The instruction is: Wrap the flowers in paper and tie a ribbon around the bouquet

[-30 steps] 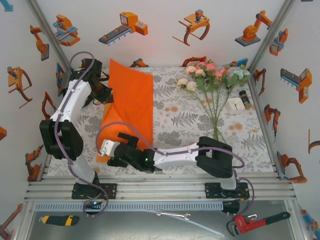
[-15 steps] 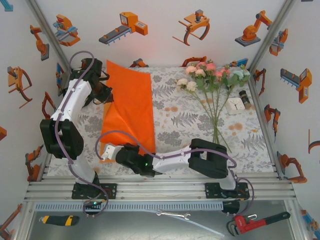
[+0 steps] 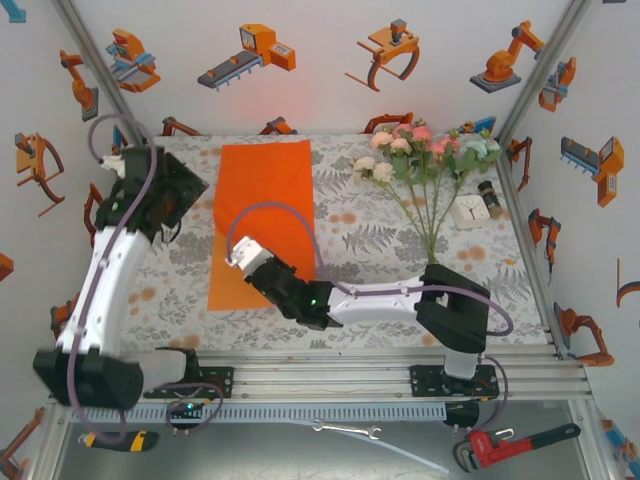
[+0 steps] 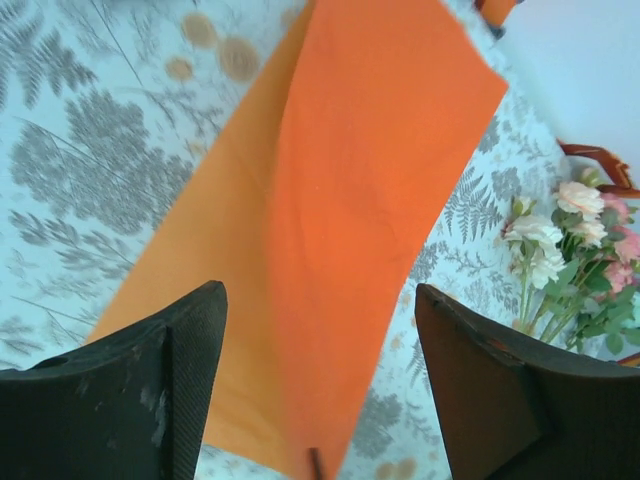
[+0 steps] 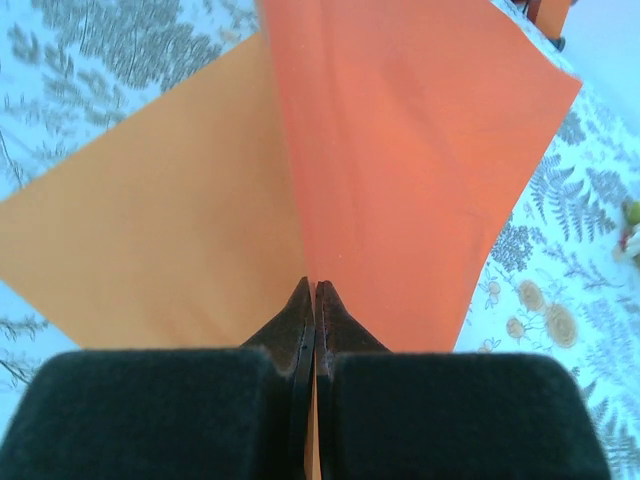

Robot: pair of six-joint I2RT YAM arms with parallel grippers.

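Pulled back to the far left and released: left end effector (image 4: 320,300). Newly clenched on the paper (image 3: 265,190), left of centre on the bench (image 3: 370,245): right end effector (image 3: 240,255). Hold the pinch firm and fold the flap over, then release it.

Matt, thin bright orange paper sheet (image 3: 265,195) on a pale cloth with grey floral print (image 3: 370,240)
The paper looks smooth, with one soft crease; the cloth is dull. The left gripper's black plastic fingers (image 4: 130,400) are matt and scuffed; the silver metal frame rails (image 3: 330,372) carry a faint sheen.
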